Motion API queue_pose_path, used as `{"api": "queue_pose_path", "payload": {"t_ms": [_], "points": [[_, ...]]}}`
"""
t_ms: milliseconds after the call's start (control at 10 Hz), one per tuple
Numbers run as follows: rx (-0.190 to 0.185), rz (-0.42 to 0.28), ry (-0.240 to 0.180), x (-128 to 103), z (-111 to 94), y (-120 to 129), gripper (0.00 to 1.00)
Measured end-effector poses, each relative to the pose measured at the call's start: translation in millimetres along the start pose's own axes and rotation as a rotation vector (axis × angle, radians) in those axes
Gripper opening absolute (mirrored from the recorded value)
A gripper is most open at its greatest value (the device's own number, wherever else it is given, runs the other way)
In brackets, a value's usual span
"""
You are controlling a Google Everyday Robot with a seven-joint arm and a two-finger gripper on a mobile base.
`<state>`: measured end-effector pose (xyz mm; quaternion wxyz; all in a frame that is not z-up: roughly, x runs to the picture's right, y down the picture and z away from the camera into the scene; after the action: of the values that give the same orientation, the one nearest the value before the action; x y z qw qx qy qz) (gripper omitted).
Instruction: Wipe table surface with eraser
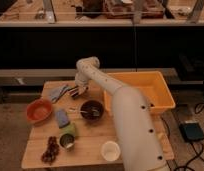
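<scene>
Arm: white, rises from lower right of frame, runs up and left, bends at a rounded elbow near top centre.
Wrist: turned downward from the elbow.
Gripper (79, 91): low over far left part of bench.
Jaws: closed.

The gripper (78, 91), at the far left part of the table surface (90, 145), is too small and dim to resolve its fingers by sight. A dark striped item at its tip is possibly the eraser (74, 92); contact cannot be confirmed. The arm (132, 125) hides the table's right portion and runs off the bottom edge. The dark bowl (92, 109) contents are unreadable.
</scene>
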<state>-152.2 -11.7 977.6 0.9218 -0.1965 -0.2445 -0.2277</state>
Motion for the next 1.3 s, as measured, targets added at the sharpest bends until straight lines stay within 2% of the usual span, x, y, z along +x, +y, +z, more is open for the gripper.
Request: {"api": "queue_pose_path", "payload": {"t_ms": [300, 600, 800, 1000, 1300], "points": [[0.001, -0.051, -0.034, -30.2, 3.6, 7.7, 0.10], [0.020, -0.065, -0.050, -49.9, 7.0, 34.2, 0.10], [0.055, -0.048, -0.094, -44.1, 9.6, 47.3, 0.10], [0.070, -0.029, -0.113, -36.9, 7.3, 57.0, 0.10], [0.065, -0.011, -0.101, -26.7, 3.4, 64.5, 0.10]]}}
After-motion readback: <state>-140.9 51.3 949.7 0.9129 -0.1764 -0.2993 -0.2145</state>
